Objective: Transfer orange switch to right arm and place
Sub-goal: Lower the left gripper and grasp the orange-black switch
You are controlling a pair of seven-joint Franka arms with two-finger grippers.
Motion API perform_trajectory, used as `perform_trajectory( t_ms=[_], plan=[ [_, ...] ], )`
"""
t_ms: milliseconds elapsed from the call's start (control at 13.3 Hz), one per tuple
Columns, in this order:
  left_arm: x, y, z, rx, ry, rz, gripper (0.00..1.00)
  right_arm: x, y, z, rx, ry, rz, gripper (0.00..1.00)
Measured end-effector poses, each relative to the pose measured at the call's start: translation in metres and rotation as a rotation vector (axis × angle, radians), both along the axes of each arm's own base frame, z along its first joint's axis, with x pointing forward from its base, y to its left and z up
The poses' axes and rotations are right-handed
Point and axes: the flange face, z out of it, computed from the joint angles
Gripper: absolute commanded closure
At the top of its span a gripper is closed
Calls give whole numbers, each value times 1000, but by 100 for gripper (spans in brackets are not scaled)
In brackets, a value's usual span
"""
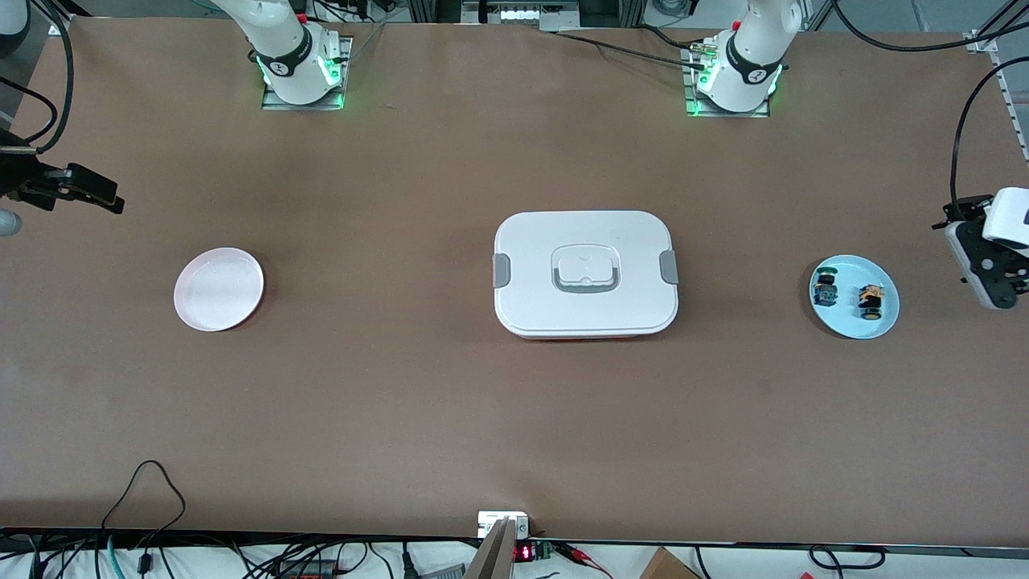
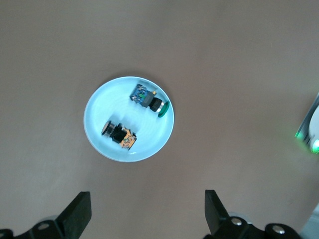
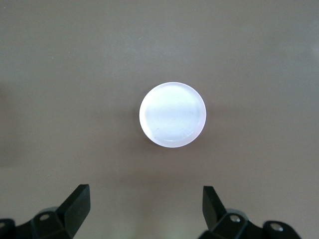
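Observation:
The orange switch (image 1: 869,299) lies on a light blue plate (image 1: 850,323) toward the left arm's end of the table, beside a similar blue and green part (image 1: 824,289). In the left wrist view the orange switch (image 2: 120,135) lies on the plate (image 2: 99,115) with the blue and green part (image 2: 148,99). My left gripper (image 1: 990,272) hangs high beside the plate, at the table's end, open and empty (image 2: 147,214). My right gripper (image 1: 96,191) waits high at the right arm's end of the table, open and empty (image 3: 144,211).
A pale pink plate (image 1: 219,289) lies bare toward the right arm's end and shows in the right wrist view (image 3: 172,114). A white lidded box (image 1: 585,273) with grey clasps sits in the middle of the table. Cables run along the table's edges.

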Motion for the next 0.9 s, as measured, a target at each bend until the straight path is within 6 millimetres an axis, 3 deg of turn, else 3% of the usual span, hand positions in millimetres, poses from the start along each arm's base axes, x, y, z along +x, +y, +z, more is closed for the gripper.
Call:
perform_trajectory(
  t_ms=[375,600,900],
  plan=[
    [-19,32,-93,-118,-62,-327,0,0,0,0,0,0,0,0],
    [-32,39,-142,-153,-126,-472,0,0,0,0,0,0,0,0],
    [-49,53,-189,-202,-181,-577,0,0,0,0,0,0,0,0]
  ],
)
